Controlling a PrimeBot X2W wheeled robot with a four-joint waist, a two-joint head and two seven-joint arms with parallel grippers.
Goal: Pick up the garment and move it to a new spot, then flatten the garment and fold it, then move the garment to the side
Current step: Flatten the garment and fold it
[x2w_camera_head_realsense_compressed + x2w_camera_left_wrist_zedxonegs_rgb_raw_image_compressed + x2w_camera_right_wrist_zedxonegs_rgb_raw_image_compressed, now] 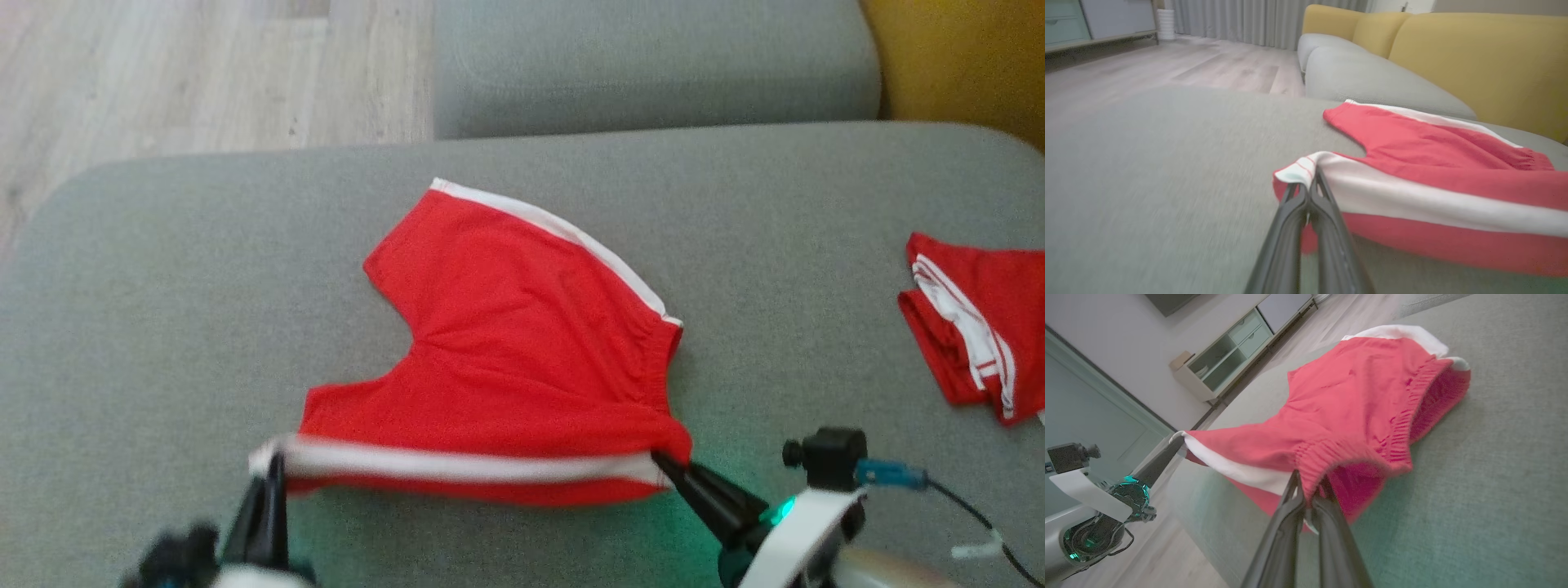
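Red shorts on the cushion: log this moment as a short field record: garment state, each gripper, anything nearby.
garment: red shorts, white side stripes, near edge lifted, rest lying on grey cushion
left gripper: shut on leg-hem corner
right gripper: shut on waistband corner
nearby: second red garment, loosely folded, at cushion's right

The right gripper [663, 462] has two long, glossy black fingers [710, 494] tapering to fine tips. They start just ahead of a curved white bracket [804, 523], with a teal light [775, 513] glowing at the bracket's front edge. On top of the bracket is a small black camera [833, 456] with a round knob. Beside the bracket a blue plug [890, 474] leads into a thin black cable [967, 510] bearing a white tie [976, 549]. The left gripper [276, 465] has matching dark fingers and a black housing [175, 559].
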